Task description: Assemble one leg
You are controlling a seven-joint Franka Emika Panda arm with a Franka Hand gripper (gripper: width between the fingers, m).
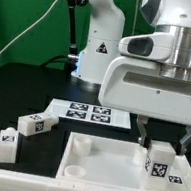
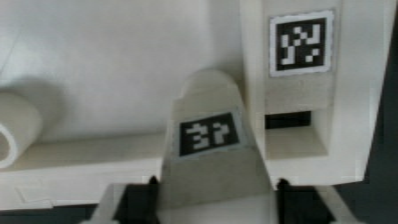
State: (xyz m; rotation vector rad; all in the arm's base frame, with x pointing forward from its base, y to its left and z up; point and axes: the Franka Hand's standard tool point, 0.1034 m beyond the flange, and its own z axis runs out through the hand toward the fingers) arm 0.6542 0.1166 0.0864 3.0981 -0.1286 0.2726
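White arm [image 1: 99, 33], black cable [image 1: 34, 32]

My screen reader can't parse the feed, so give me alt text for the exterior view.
The claw grips a tagged white leg over the right corner of the large white square piece. Behind lies the marker board; two loose legs sit at the exterior view's left.

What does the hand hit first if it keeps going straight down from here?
The hand already grips the leg; straight down, that leg would likely meet the large white square piece first, near its corner, though depth is unclear.
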